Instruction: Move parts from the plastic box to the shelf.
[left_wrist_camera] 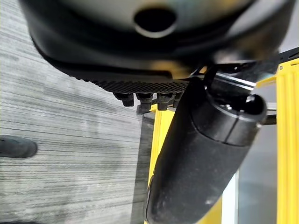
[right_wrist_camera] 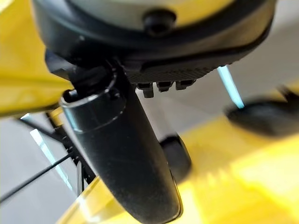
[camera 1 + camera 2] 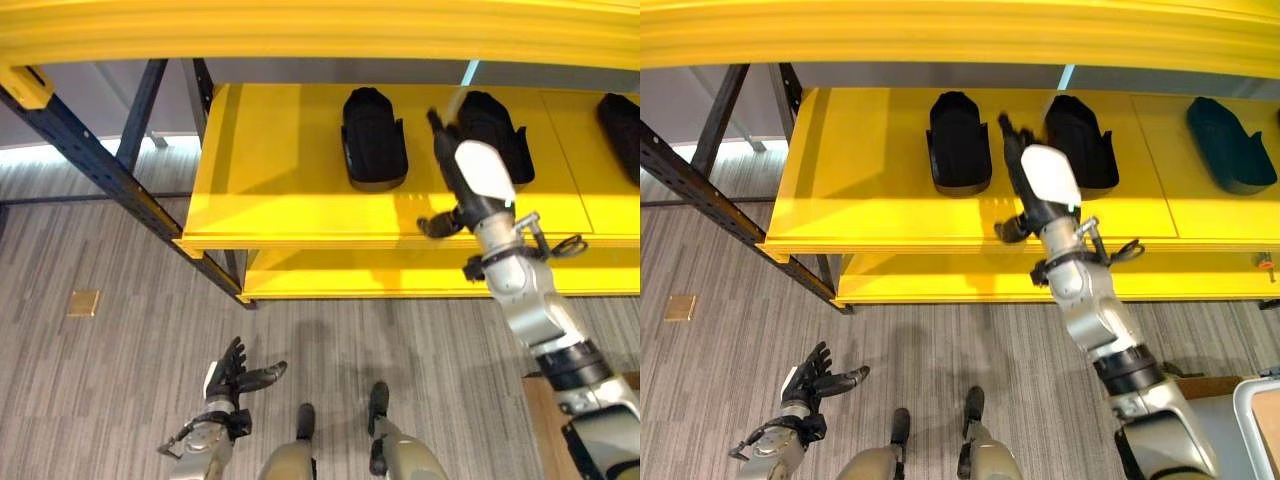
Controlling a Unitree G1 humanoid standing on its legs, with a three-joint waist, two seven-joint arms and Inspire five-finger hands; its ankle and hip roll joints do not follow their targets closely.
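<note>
- Your right hand (image 3: 1045,180) reaches over the yellow metal shelf (image 3: 880,180), fingers straight and holding nothing, between two moulded black plastic parts.
- The left black part (image 3: 959,142), the middle one (image 3: 1080,140) and a third, dark teal part (image 3: 1232,145) further right all rest on that shelf.
- Your left hand (image 3: 232,382) hangs low over the grey striped floor (image 3: 120,380), fingers spread and relaxed.

no readable text showing anywhere, no labels or numbers appearing on the yellow shelf (image 3: 300,190), nothing legible on the black parts (image 3: 373,140) sitting on it, nothing marked on the grey floor (image 3: 110,380)
</note>
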